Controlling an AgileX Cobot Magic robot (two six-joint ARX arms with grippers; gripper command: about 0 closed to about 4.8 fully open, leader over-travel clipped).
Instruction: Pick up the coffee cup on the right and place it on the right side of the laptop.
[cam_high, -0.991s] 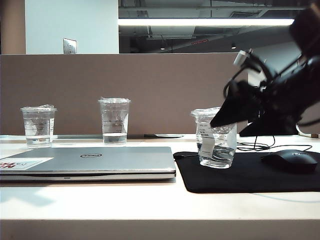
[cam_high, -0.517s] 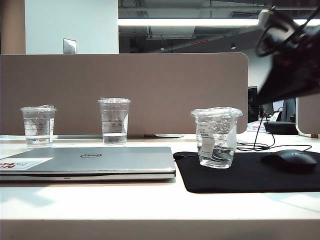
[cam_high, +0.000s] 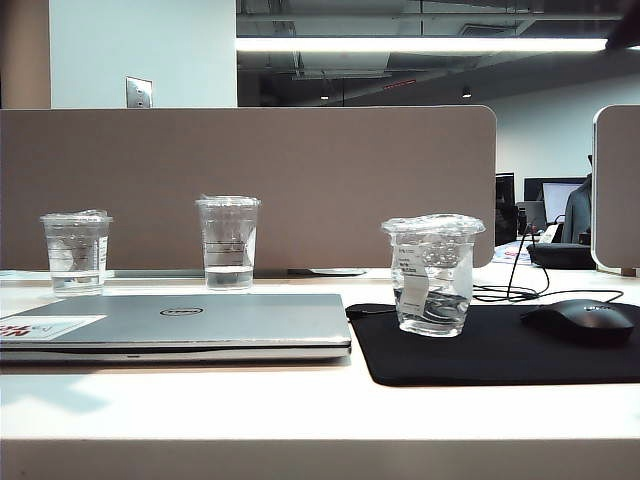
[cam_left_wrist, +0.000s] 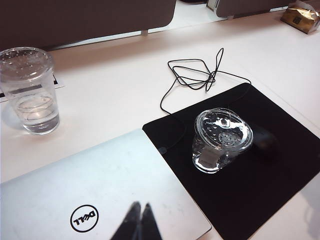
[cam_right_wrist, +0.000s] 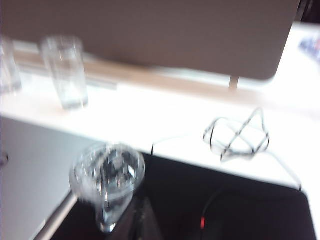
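— what do you see on the desk, and how many of each thing?

— i count three clear plastic cups. the coffee cup (cam_high: 432, 274), short with a crinkled film top and a white label strip, stands upright on one black mouse mat (cam_high: 500, 345), just to the right of the one closed silver laptop (cam_high: 180, 325). a taller cup with printed lines (cam_high: 229, 242) and another short cup (cam_high: 77, 252) stand behind the laptop, well apart from each other. one black mouse (cam_high: 579, 321) sits on the mat to the right of the coffee cup, and one tangled black cable (cam_left_wrist: 196, 76) lies on the white table (cam_high: 300, 405) behind the mat.

— and my two grippers?

— i have the left gripper (cam_left_wrist: 139, 212) above the laptop lid near the logo, its fingers pressed together, holding nothing. the right gripper (cam_right_wrist: 141, 209) shows only as a blurred dark tip above the mat beside the coffee cup, fingers together, not touching it. only the right gripper's tip shows in the exterior view, at the top right corner.
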